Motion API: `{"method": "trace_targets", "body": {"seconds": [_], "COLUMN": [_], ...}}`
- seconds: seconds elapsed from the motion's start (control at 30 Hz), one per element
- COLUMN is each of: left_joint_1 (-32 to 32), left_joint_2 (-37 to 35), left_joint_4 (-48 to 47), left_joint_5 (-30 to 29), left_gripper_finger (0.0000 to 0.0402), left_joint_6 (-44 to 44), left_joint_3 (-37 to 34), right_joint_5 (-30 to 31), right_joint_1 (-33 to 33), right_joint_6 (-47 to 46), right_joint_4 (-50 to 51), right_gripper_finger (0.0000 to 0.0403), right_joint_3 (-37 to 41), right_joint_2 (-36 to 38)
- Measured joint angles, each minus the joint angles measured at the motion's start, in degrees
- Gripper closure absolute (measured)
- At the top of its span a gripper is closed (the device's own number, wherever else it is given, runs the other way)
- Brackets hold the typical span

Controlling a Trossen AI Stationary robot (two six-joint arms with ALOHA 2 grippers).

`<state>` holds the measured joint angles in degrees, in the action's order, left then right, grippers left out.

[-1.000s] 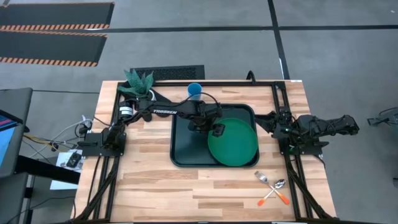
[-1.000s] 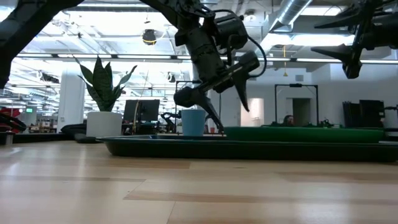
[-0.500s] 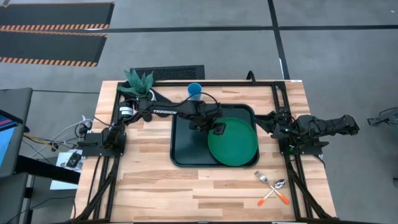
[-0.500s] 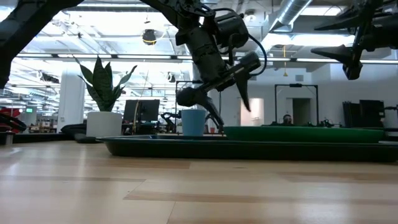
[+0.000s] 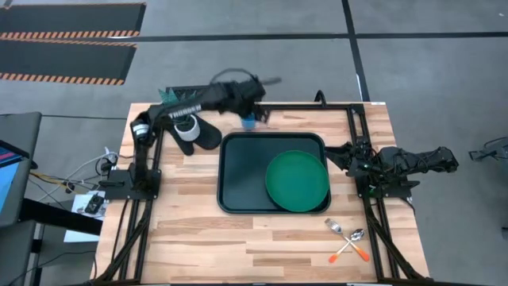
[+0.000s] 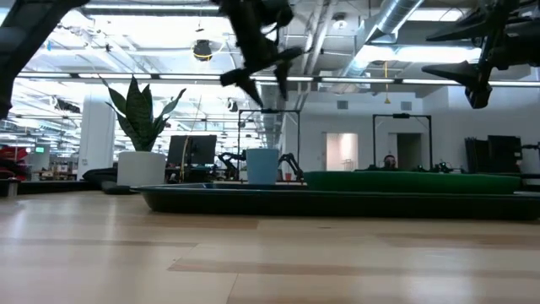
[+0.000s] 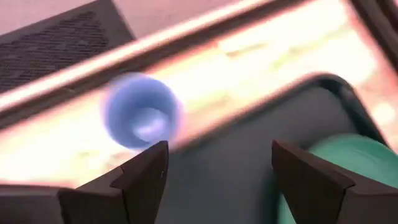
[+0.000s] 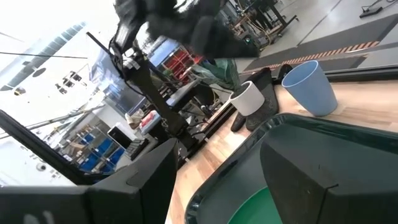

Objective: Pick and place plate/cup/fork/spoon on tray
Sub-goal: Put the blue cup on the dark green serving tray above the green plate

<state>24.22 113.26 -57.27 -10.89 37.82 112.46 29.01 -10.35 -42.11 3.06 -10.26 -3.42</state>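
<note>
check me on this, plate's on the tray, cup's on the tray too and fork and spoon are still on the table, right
Not quite: the cup stands on the table just beyond the tray, not on it, as the high view shows. The plate is on the tray, and the fork and spoon lie on the table.

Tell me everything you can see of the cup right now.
The cup is small, light blue, plastic-looking, a plain open cylinder widening slightly toward its mouth. It stands upright and looks empty, on the wooden table just beyond the tray's far edge, not on it. The left gripper hovers above, open, not touching it.
</note>
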Motion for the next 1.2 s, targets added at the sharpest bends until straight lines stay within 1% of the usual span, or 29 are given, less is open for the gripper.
{"method": "trace_targets", "body": {"seconds": [0.07, 0.17, 0.33, 0.43, 0.5, 0.57, 0.63, 0.83, 0.9, 0.97, 1.03, 1.2], "left_joint_1": [3.73, 8.49, 13.29, 13.49, 13.21, 12.88, 12.41, 12.17, 12.25, 12.27, 12.25, 11.97], "left_joint_2": [0.22, 0.34, 0.34, 1.31, 2.90, 4.58, 6.17, 8.66, 8.78, 8.78, 8.78, 8.78], "left_joint_4": [0.26, -0.06, 0.39, 1.63, 1.56, 1.55, 1.23, 0.88, 0.44, 0.93, 0.97, 1.27], "left_joint_5": [2.80, 3.64, 6.08, 6.99, 8.42, 11.21, 12.40, 11.18, 11.16, 9.25, 7.18, 7.36], "left_gripper_finger": [0.0135, 0.0135, 0.0135, 0.0137, 0.0142, 0.0148, 0.0153, 0.0171, 0.0189, 0.0217, 0.0254, 0.0358], "left_joint_6": [-2.66, -7.79, -15.89, -19.78, -21.95, -23.70, -25.01, -25.37, -25.94, -26.98, -28.12, -31.25], "left_joint_3": [-0.76, -2.23, -2.92, -2.86, -2.90, -2.94, -2.94, -2.96, -2.96, -2.96, -2.96, -3.43], "right_joint_5": [1.03, 3.70, 8.37, 10.88, 11.93, 12.71, 13.22, 14.56, 14.64, 14.67, 14.69, 14.68], "right_joint_1": [-0.01, -0.01, 0.00, 0.00, 0.00, 0.00, 0.00, 0.00, 0.00, 0.00, 0.00, 0.00], "right_joint_6": [-0.06, -1.21, -1.35, -1.32, -1.31, -1.18, -1.09, -0.94, -0.96, -0.95, -0.96, -0.96], "right_joint_4": [-0.02, -0.04, -0.05, -0.07, -0.07, -0.01, -0.04, -0.07, -0.09, -0.05, -0.08, -0.08], "right_gripper_finger": [0.0148, 0.0148, 0.0148, 0.0148, 0.0148, 0.0148, 0.0148, 0.0148, 0.0148, 0.0148, 0.0148, 0.0148], "right_joint_3": [0.00, 0.00, 0.00, 0.00, 0.00, 0.02, 0.02, 0.02, 0.02, 0.02, 0.02, 0.02], "right_joint_2": [0.00, 0.00, 0.00, 0.00, 0.02, 0.02, 0.02, 0.02, 0.02, 0.00, 0.02, 0.02]}}
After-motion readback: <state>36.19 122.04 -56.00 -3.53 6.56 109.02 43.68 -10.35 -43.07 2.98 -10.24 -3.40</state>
